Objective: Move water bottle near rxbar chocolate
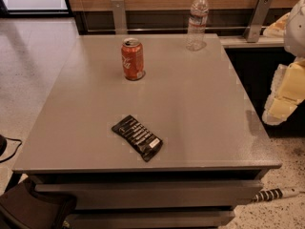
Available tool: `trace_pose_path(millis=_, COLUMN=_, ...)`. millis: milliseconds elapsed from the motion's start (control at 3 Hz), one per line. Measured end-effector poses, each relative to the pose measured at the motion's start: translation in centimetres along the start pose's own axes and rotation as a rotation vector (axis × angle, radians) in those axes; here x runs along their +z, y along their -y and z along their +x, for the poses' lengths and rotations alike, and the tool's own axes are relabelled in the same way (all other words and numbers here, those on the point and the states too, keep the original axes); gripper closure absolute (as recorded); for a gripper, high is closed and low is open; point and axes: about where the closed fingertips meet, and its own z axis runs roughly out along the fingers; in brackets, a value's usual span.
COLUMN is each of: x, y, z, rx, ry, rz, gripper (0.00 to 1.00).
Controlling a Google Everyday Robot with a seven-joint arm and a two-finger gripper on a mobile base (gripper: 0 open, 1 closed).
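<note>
The water bottle [197,22], clear and ribbed with a white cap and a pale label band, stands upright at the far edge of the grey table [200,109], right of centre. The rxbar chocolate [137,137], a flat black wrapper with white lettering, lies at an angle near the front edge. My gripper [285,97] hangs off the table's right side, pale and cream-coloured, well apart from both the bottle and the bar. It holds nothing that I can see.
An orange soda can [132,59] stands upright at the back left of the table. A wooden wall with metal brackets [258,18] runs behind the table. A dark bag [33,206] lies on the floor at front left, and a ribbed cable [274,193] at front right.
</note>
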Motion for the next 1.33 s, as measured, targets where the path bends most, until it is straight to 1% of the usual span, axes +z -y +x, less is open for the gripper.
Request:
trace_pose_path(millis=333, x=0.0, y=0.1, z=0.0, rx=0.001, ry=0.001, rz=0.003, gripper=0.00)
trace_pose_path(millis=667, x=0.4, y=1.5, z=0.4, rx=0.037, ry=0.046, rz=0.043, gripper=0.00)
trace_pose_path(millis=1000, x=3.0, y=6.0, z=2.8, rx=0.195, ry=0.219, rz=0.111, gripper=0.00)
trace_pose_path(millis=1333, x=5.5, y=13.7, z=2.7, rx=0.318, ry=0.499, rz=0.226, gripper=0.00)
